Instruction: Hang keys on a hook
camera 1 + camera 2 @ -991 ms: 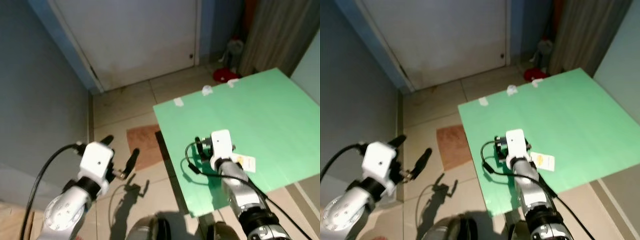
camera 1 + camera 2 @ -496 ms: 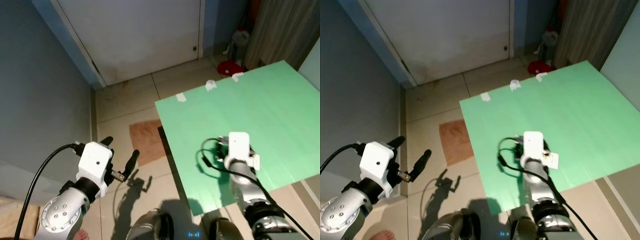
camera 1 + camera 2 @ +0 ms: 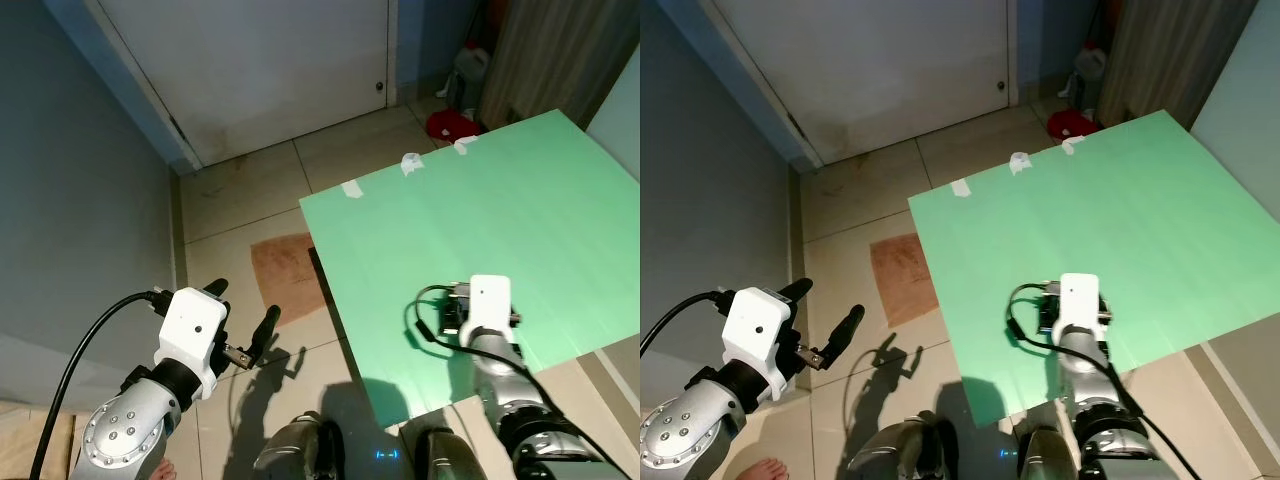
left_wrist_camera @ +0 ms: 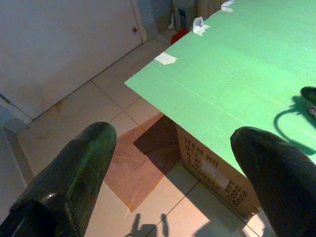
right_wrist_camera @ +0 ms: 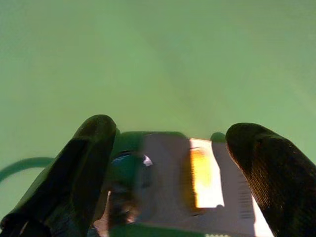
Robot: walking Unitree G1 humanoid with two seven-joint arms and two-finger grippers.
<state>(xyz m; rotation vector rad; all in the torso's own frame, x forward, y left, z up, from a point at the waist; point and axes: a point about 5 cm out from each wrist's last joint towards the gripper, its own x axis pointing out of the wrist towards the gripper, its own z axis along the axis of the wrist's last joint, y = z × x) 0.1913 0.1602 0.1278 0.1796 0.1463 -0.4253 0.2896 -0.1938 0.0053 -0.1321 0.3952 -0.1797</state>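
The keys lie on a green board, joined to a white tag with an orange mark. My right gripper points down at them, open, one black finger on each side of the tag and apart from it. From the head camera its white wrist block covers the keys and tag. My left gripper hangs open over the tiled floor, left of the board, with nothing between its fingers.
The board rests on a cardboard box, with tape scraps at its far edge. A white door and grey-blue wall stand ahead and left. A brown paper patch, a red object and a bare foot are on the floor.
The camera has shifted. My right gripper has moved over the white tag, which showed beside it before and now lies under the wrist. The left arm has kept its pose.
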